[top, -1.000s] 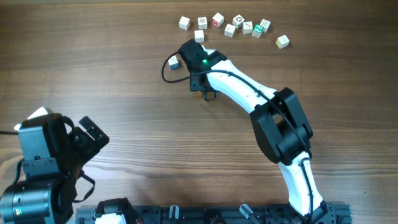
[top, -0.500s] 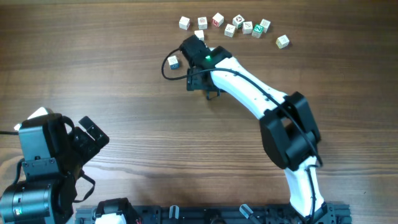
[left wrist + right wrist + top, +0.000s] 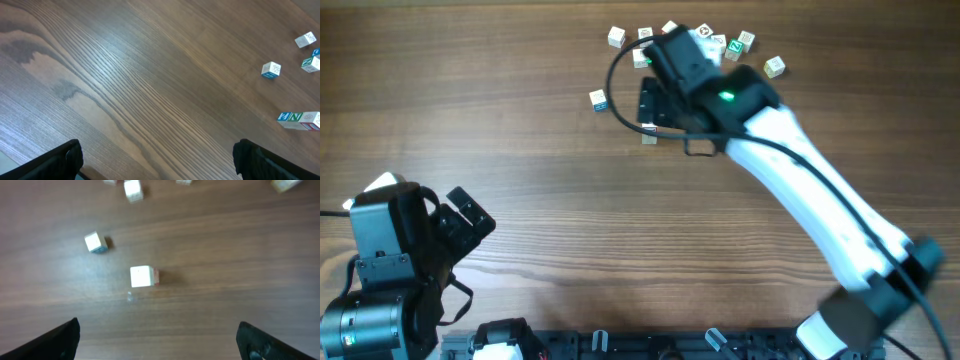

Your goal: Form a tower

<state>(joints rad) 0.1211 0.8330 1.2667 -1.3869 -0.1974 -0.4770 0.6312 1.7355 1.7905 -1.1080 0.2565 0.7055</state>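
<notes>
The right claw point(image 3: 157, 339) is open. Its two dark fingers point(image 3: 62, 339) sit wide apart in the lower corners of the right wrist view, with only bare wood between them and nothing held. It hangs above the tower point(image 3: 142, 276), which stands just above the middle of that frame and is seen from on top as a white square with a red-marked side showing on its right.

From overhead, the right arm point(image 3: 800, 190) runs from the lower right corner up to the upper middle and covers most of the tower point(image 3: 649, 139). Only a pale sliver peeks out under the arm's dark head.

A single blue-marked cube point(image 3: 598, 99) sits apart, up and to the left of the tower. A scatter of loose cubes point(image 3: 616, 37) lies along the top edge of the table point(image 3: 520, 160), partly hidden by the arm.

The left claw point(image 3: 157, 160) is open too and holds nothing. It is parked in the lower left corner of the overhead frame, well away from the cubes.
</notes>
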